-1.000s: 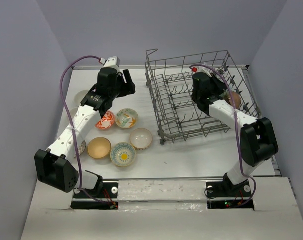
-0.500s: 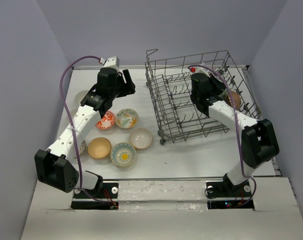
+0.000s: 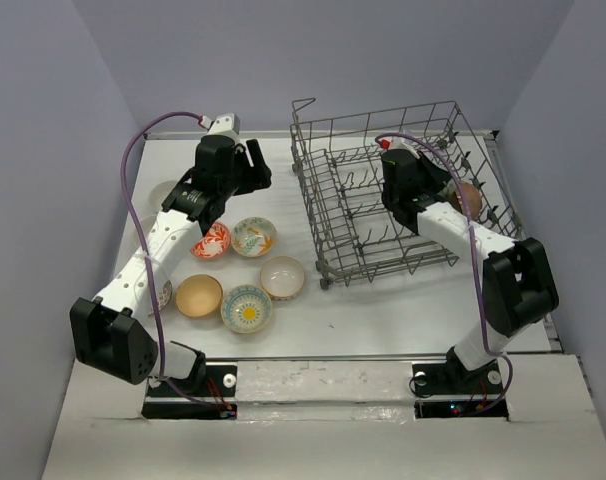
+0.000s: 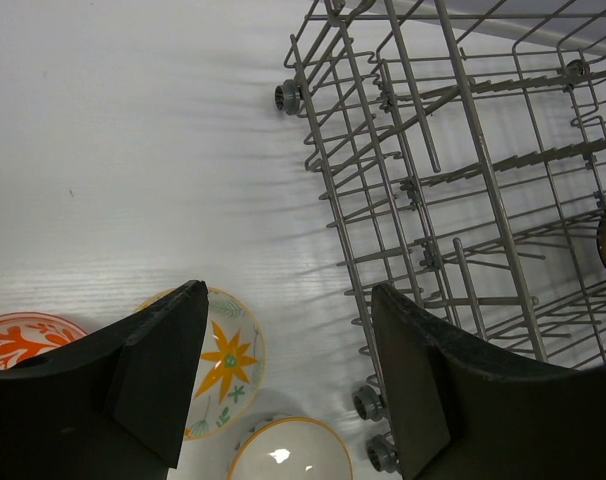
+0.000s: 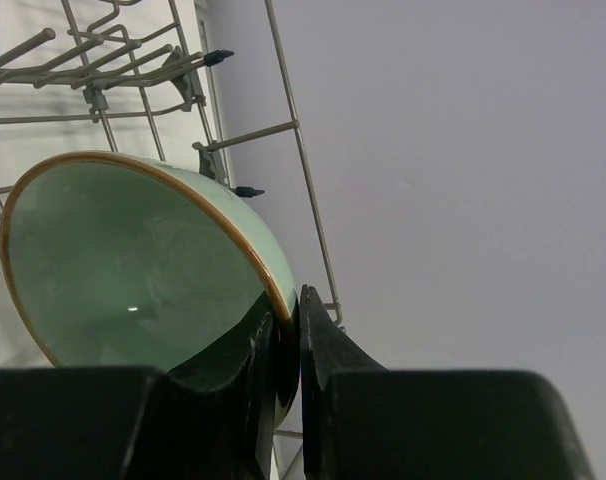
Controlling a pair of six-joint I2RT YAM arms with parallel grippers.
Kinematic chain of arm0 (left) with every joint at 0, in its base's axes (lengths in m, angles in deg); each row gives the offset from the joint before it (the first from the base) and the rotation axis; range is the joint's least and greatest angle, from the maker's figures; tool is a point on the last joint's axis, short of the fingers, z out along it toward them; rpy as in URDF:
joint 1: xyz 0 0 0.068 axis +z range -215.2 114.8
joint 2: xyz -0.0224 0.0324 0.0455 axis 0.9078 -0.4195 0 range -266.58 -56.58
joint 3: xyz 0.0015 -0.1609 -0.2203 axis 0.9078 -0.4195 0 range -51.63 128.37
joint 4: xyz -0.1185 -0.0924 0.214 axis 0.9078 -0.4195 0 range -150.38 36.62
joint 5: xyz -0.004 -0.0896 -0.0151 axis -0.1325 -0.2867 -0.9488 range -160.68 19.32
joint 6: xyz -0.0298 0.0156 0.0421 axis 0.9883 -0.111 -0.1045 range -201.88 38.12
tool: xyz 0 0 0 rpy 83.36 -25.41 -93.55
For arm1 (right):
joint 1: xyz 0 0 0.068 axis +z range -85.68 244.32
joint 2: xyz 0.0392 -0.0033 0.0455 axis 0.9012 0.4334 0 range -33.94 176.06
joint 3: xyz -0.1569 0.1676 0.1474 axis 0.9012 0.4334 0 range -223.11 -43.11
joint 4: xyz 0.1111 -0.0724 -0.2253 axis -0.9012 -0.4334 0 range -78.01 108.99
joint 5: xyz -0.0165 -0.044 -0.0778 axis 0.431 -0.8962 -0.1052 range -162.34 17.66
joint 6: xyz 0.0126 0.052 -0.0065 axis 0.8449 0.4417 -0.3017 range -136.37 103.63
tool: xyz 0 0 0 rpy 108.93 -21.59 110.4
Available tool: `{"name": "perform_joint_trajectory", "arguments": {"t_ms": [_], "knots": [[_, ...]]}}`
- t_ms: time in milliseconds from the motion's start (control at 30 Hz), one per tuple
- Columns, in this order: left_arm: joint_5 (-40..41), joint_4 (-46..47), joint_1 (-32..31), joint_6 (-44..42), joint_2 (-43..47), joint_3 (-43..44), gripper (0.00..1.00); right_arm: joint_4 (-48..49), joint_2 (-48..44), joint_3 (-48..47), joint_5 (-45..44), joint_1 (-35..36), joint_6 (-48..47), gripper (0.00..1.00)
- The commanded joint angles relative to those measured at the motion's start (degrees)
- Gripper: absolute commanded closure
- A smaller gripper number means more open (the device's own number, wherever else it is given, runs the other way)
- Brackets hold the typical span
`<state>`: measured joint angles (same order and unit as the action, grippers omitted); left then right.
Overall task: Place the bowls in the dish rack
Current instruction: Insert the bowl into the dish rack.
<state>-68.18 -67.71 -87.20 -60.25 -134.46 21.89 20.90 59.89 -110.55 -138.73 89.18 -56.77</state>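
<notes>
My right gripper [image 3: 455, 190] is inside the grey wire dish rack [image 3: 355, 215], shut on the rim of a teal bowl [image 3: 471, 198]. In the right wrist view the gripper [image 5: 288, 320] pinches the bowl's brown-edged rim, and the bowl [image 5: 133, 260] stands tilted against the rack's side wires [image 5: 293, 150]. My left gripper [image 3: 248, 170] is open and empty above the table, left of the rack. On the table lie a red-orange patterned bowl [image 3: 212, 240], a cream floral bowl [image 3: 253, 237], a white bowl [image 3: 283, 277], a tan bowl [image 3: 199, 296] and a blue-rimmed bowl [image 3: 246, 308].
The left wrist view shows the open left gripper [image 4: 288, 380] over the cream floral bowl [image 4: 218, 360] and white bowl [image 4: 288, 455], with the rack's corner and wheels [image 4: 368, 400] close on the right. More bowls lie partly hidden under the left arm [image 3: 161, 192]. Grey walls enclose the table.
My right wrist has barely moved inside the rack, still holding the teal bowl. The left arm has not moved.
</notes>
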Motion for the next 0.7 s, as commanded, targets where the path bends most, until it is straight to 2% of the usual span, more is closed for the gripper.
{"name": "perform_joint_trajectory", "arguments": {"t_ms": [0, 667], "knots": [[-0.74, 2.55, 0.29, 0.26, 0.63, -0.48, 0.25, 2.48, -1.27, -0.06, -1.55, 0.01, -0.02, 0.99], [-1.8, 2.55, 0.2, 0.43, 0.02, -0.57, 0.25, 2.92, -0.92, 0.73, -2.87, -4.99, -0.91, 0.99]]}}
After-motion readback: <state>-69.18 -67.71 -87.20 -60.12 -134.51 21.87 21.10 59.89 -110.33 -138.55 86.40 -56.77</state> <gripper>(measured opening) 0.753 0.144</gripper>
